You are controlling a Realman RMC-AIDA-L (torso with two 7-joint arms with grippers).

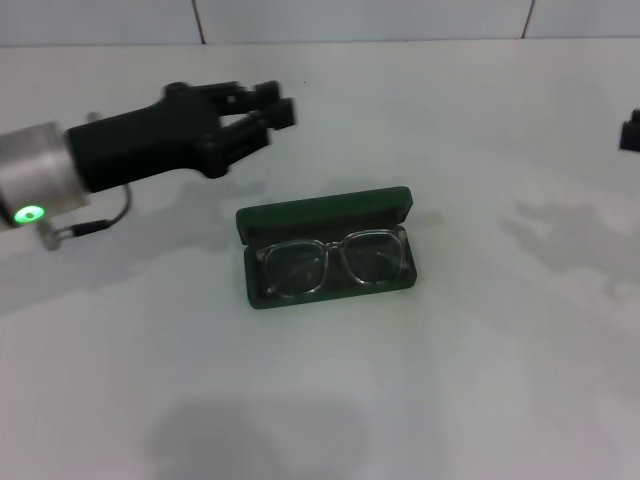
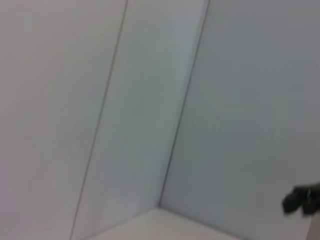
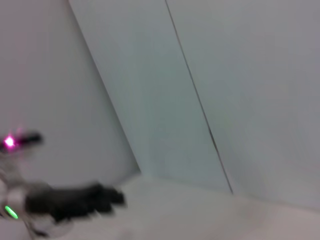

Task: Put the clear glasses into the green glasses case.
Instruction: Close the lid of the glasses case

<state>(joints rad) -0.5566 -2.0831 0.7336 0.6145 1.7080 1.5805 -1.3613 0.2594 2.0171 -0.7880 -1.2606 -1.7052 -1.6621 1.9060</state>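
Left tool (image 1: pixel 268 112) hovers empty, fingers part open, at ten o'clock from the case (image 1: pixel 325 213). Glasses (image 1: pixel 333 262) lie inside the open case on the table (image 1: pixel 480 380). Right tool (image 1: pixel 630 132) sits at the three o'clock edge; its grip can't be judged.

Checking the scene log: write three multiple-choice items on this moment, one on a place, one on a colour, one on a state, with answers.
1. Where are the glasses?
A. in the case
B. on the table
C. in an end effector

2. What colour is the case?
A. red
B. green
C. white

3. How is the case?
A. shut
B. open
C. upside down

Answers:
1 A: the frame lies inside the tray.
2 B: shell and lid are dark green.
3 B: the lid stands up behind the tray.

The left end effector hangs off to the case's left.
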